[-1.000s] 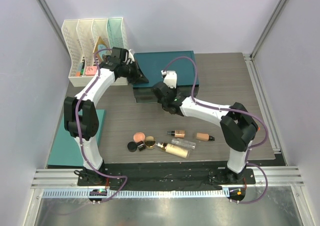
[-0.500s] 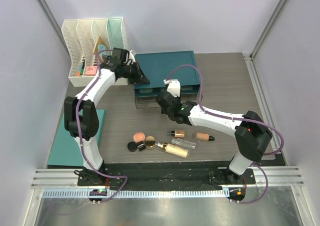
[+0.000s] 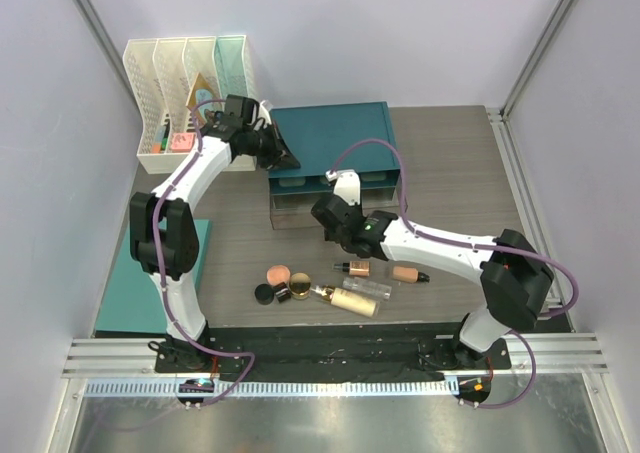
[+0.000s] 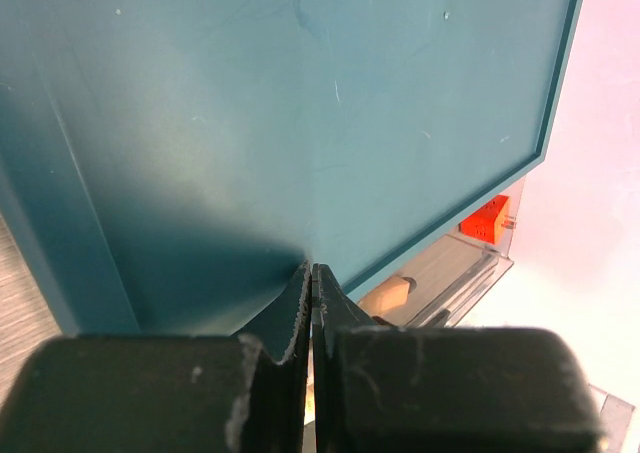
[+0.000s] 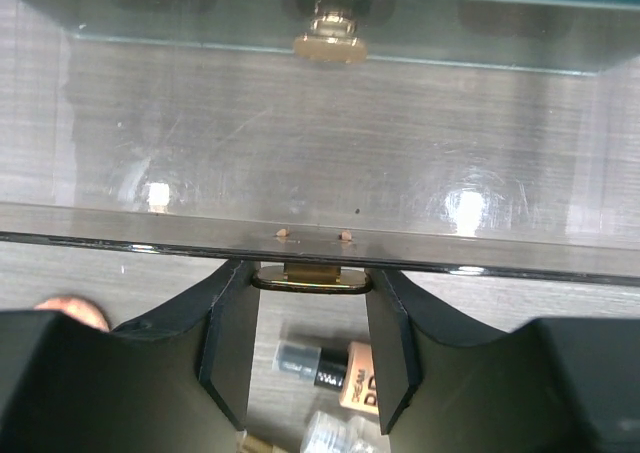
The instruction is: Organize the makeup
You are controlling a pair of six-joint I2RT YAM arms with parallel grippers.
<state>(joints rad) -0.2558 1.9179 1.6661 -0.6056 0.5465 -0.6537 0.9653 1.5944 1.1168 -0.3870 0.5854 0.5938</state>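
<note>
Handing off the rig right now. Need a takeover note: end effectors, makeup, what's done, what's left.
Left end effector: shut, tips on the teal organizer top.
Right end effector: closed on the gold handle of the clear drawer.
Makeup: all loose on the table, in front of the drawer.
Done: drawer is open; looks empty.
Left: load makeup, close drawer.

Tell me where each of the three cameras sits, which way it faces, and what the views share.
Top external: above and behind the arms, looking down on the table; both arms and bases show.
Left wrist: on the left gripper, looking along its shut fingers onto the teal organiser's top.
Right wrist: on the right gripper, facing the clear drawer; its fingers grip the gold handle.
Shared: top and left wrist show the teal top; top and right wrist show the drawer and the makeup.
</note>
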